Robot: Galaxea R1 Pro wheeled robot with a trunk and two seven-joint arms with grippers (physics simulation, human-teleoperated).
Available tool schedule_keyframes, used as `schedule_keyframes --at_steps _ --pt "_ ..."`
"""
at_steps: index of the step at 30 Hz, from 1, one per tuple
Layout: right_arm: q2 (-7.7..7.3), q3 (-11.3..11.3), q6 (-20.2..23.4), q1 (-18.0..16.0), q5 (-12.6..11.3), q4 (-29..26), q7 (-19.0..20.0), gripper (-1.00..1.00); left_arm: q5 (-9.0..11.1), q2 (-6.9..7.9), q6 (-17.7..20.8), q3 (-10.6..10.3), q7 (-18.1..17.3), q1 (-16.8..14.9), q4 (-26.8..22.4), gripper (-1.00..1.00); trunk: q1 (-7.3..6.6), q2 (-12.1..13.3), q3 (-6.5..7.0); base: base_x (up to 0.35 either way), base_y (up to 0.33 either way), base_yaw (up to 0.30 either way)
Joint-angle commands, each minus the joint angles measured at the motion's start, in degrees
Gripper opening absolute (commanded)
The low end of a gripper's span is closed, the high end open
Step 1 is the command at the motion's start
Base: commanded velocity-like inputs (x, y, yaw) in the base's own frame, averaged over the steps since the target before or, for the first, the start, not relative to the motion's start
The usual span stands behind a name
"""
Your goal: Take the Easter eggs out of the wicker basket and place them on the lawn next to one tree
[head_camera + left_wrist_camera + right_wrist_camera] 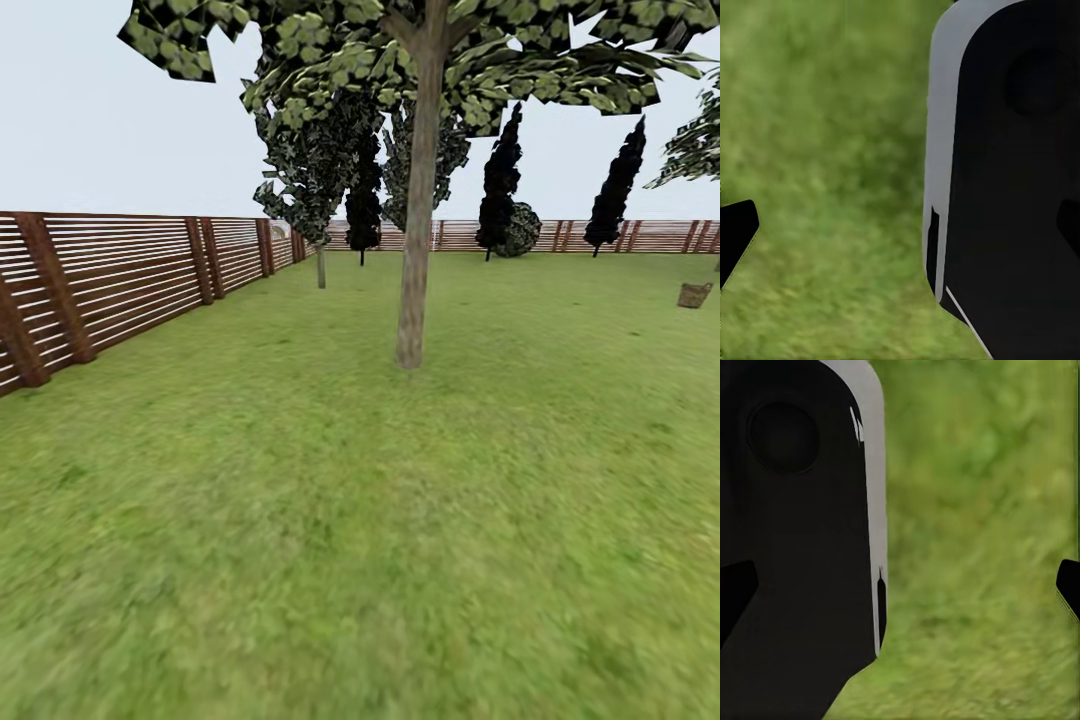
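Note:
In the head view, the wicker basket [694, 294] stands small and far off at the right edge of the lawn [330, 520]. The Easter eggs are out of view. A tall tree [414, 250] with a grey-brown trunk rises from the grass straight ahead, in the middle distance. In the left wrist view, my left gripper [900, 232] hangs open over grass, its dark fingertips [735, 240] wide apart. My right gripper [900, 592] is open too, with one fingertip [1069, 589] at the frame's edge and nothing between the fingers.
A brown slatted fence [120, 280] runs along the left and across the back of the garden. Dark cypress-like trees [498, 190] and a leafy tree [318, 180] stand near the far fence. Part of my black and white body [1012, 172] shows beside each gripper.

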Motion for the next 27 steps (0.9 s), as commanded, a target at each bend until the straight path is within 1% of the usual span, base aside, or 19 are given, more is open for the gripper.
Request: schedule_keyframes --at_steps 1,8,18,27 --pt "0.01 0.07 -0.08 -0.08 -0.05 0.13 -0.12 1.0 0.01 0.01 0.08 0.05 -0.04 0.03 -0.12 1.0 0.03 -0.02 -0.05 0.329 0.0 0.0" --pt "0.01 0.2 -0.15 -0.08 -0.05 0.17 -0.12 1.0 0.01 0.02 0.08 0.05 -0.04 0.03 -0.12 1.0 0.03 -0.02 -0.05 0.329 0.0 -0.01" --pt "0.01 0.14 -0.16 -0.08 -0.05 0.17 -0.12 1.0 0.01 0.06 0.08 0.05 -0.04 0.03 -0.13 1.0 0.03 -0.02 -0.05 0.329 0.0 -0.241" --pt "0.01 0.07 -0.12 -0.08 -0.05 0.16 -0.12 1.0 0.01 0.06 0.08 0.05 -0.04 0.03 -0.13 1.0 0.03 -0.02 -0.05 0.329 0.0 -0.024"
